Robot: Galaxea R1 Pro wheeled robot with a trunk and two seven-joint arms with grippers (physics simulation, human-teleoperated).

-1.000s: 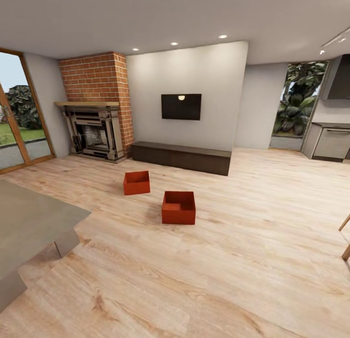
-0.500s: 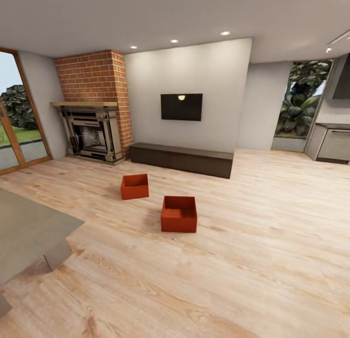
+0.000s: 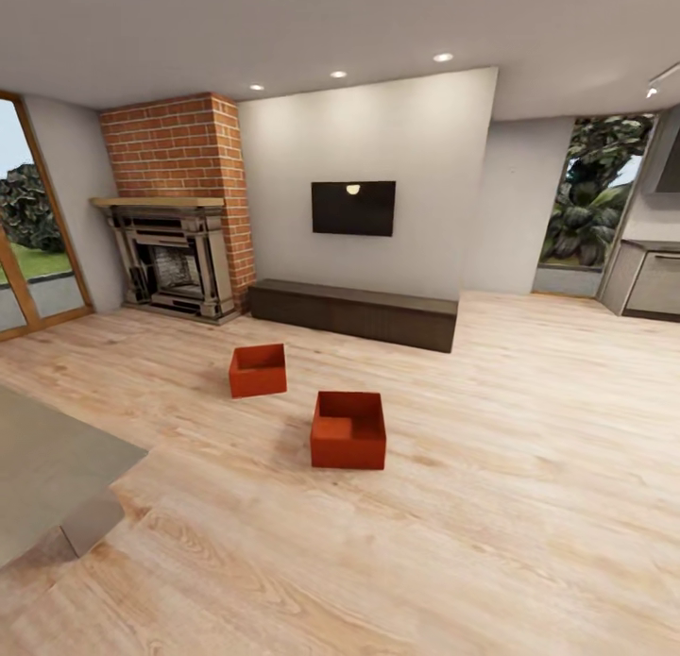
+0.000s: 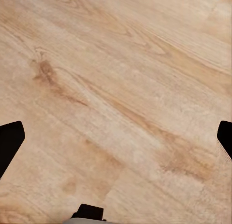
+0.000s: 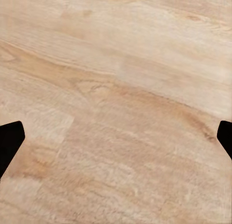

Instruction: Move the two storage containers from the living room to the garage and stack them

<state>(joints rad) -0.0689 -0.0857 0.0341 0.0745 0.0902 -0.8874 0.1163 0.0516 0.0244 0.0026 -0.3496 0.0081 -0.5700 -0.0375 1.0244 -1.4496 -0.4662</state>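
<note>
- Storage containers, both of them, sit on the light wood plank floor point(image 3: 529, 505) of the living room: the nearer container point(image 3: 348, 430) lies roughly mid-room, and the farther container point(image 3: 258, 370) is a little beyond it, closer to the fireplace point(image 3: 173, 264). They are near each other but not touching, both upright, open-topped and empty as far as can be seen.
- Behind them a long dark low cabinet point(image 3: 356, 313) runs along the wall under a black TV point(image 3: 353, 208), with the red brick chimney point(image 3: 178, 151) rising above the fireplace.
- A grey slab-like surface point(image 3: 47, 467) cuts into the head view's lower corner on the robot's left side; what it belongs to I cannot tell.
- Left gripper point(image 4: 116, 139) looks straight down at bare plank floor; its dark fingers show at opposite edges of the wrist view, spread wide apart with nothing between them.
- Right gripper point(image 5: 116, 137) is the same: fingers far apart, holding nothing, wood grain beneath.
- Progress, as I judge it: nothing is done yet. Neither container has been picked up, and the robot stands well apart from both.
- Left to do: close in on the containers, lift them, carry them to the garage, set one on the concrete floor and stack the other on it.
</note>
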